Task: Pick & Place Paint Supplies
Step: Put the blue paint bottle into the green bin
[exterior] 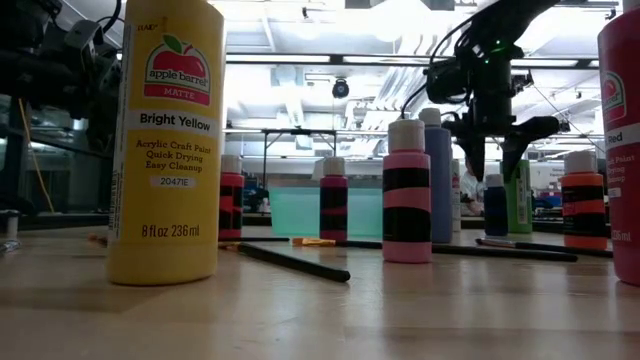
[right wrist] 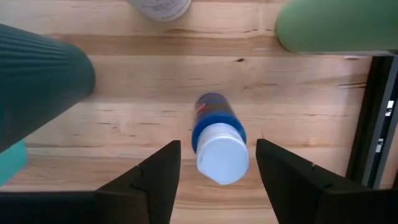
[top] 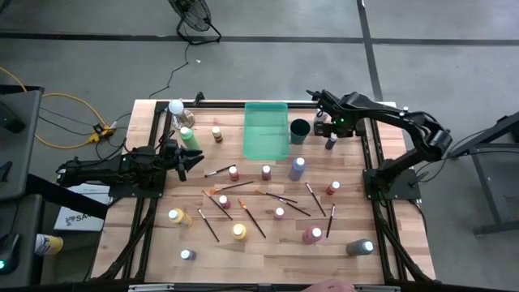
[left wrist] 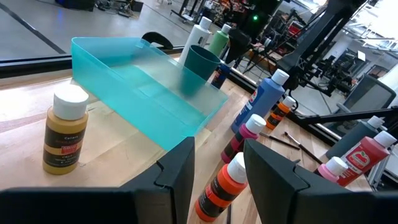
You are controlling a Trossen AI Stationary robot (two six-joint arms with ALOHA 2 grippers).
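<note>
Right gripper (right wrist: 217, 171) hangs straight over a small blue bottle (right wrist: 217, 140), fingers spread wide on either side of its white cap and gripping nothing, a dark cup (right wrist: 37, 87) just beside. Left gripper (left wrist: 217, 165) waits half open and empty, a teal tray (left wrist: 143, 93) ahead of it.

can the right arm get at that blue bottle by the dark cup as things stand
Probably yes. The right gripper hangs right above the blue bottle, fingers open to either side of its white cap, nothing between them. The dark cup and a green bottle stand close by but apart from it.
</note>
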